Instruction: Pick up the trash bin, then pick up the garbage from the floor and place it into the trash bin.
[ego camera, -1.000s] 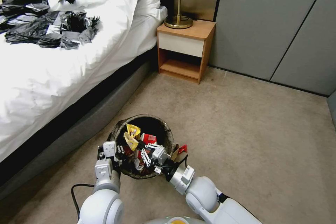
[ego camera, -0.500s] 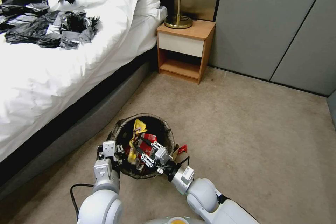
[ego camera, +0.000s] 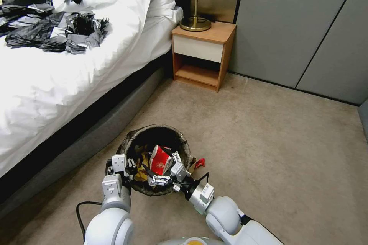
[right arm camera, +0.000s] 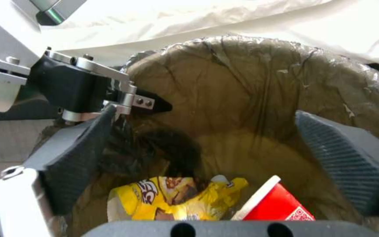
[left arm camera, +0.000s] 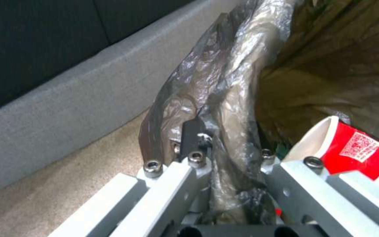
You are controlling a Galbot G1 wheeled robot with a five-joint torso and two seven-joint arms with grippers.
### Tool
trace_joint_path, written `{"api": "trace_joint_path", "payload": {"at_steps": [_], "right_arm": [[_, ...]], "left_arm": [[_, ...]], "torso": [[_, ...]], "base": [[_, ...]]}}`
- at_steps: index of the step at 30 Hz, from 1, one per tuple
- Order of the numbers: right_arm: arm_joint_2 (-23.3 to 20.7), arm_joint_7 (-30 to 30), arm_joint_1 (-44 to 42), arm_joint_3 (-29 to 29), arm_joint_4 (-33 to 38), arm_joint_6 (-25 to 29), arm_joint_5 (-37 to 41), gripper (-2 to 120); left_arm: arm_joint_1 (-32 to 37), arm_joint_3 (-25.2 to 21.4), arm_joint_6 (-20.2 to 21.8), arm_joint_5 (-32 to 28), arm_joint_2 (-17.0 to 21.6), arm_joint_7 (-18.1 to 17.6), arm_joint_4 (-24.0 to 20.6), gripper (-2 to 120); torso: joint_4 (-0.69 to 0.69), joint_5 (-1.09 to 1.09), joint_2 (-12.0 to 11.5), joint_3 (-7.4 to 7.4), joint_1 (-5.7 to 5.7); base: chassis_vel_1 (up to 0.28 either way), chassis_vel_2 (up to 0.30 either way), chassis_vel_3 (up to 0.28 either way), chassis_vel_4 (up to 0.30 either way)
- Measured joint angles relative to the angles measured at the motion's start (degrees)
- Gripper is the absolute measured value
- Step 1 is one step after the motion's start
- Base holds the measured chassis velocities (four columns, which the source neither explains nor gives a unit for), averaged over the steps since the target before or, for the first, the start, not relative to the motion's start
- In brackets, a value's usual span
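Note:
The trash bin point(ego camera: 132, 137), round and lined with a dark crinkled bag, stands on the floor point(ego camera: 268, 141) beside the bed. My left gripper point(ego camera: 122, 164) is shut on its left rim point(left arm camera: 218, 98), the bag pinched between the fingers. Over the bin's mouth hovers my right gripper point(ego camera: 158, 162), open, its ribbed pads point(right arm camera: 77, 158) wide apart with nothing between them. Garbage lies inside the bin: a yellow wrapper point(right arm camera: 172, 200) and a red-and-white packet point(right arm camera: 279, 205). A small red scrap point(ego camera: 199, 163) lies on the carpet just right of the bin.
The bed point(ego camera: 57, 84) with its grey base runs along the left, with a heap of black shredded plastic point(ego camera: 57, 30) on top. A wooden nightstand point(ego camera: 203, 55) with a lamp stands at the back. Grey wall panels point(ego camera: 306, 26) close the right; open carpet lies to the right.
My right gripper held the yellow wrapper over the bin, then opened; the wrapper has dropped inside. The gripper drew back slightly. My left gripper has kept its hold on the rim.

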Motion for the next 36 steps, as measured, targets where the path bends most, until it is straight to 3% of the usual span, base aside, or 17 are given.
{"api": "trace_joint_path", "payload": {"at_steps": [6,10,13,19,25,36], "right_arm": [[-0.62,0.36,-1.52,1.14,2.7,0.53,-1.05,100],[-1.06,1.97,-3.95,3.75,8.15,1.09,-3.01,100],[-0.52,7.64,-7.45,7.83,16.04,0.62,-5.57,100],[0.72,14.53,-13.85,11.92,24.2,-1.33,-8.05,100],[1.38,15.29,-19.02,15.27,25.23,0.53,-10.01,100],[1.93,17.05,-23.69,19.4,20.55,3.0,-10.74,100]], "left_arm": [[0.02,-0.23,-0.05,0.02,0.01,0.0,0.0,1],[-0.1,-0.55,-0.16,-0.01,0.18,0.01,0.32,1],[-0.31,-0.89,-0.23,-0.13,0.41,0.01,0.93,1],[-0.81,-1.85,-0.31,-0.92,0.63,0.03,1.31,1],[-1.09,-2.8,-0.31,-1.87,0.9,0.03,1.32,1],[-1.66,-3.88,0.06,-3.31,1.32,-0.01,0.87,1]], "torso": [[0.0,0.0,0.0,0.0,0.0],[0.0,0.01,0.0,0.0,0.0],[0.0,0.01,0.0,0.0,0.0],[0.0,0.0,0.0,0.0,0.0],[0.0,0.0,0.0,0.0,0.0],[0.0,0.0,0.0,0.0,0.0]], "base": [[0.0,0.0,0.0,0.0],[0.0,0.0,0.0,0.0],[0.0,0.0,0.0,0.0],[0.0,0.0,0.0,0.0],[0.0,0.0,0.0,0.0],[0.0,0.0,0.0,0.0]]}}
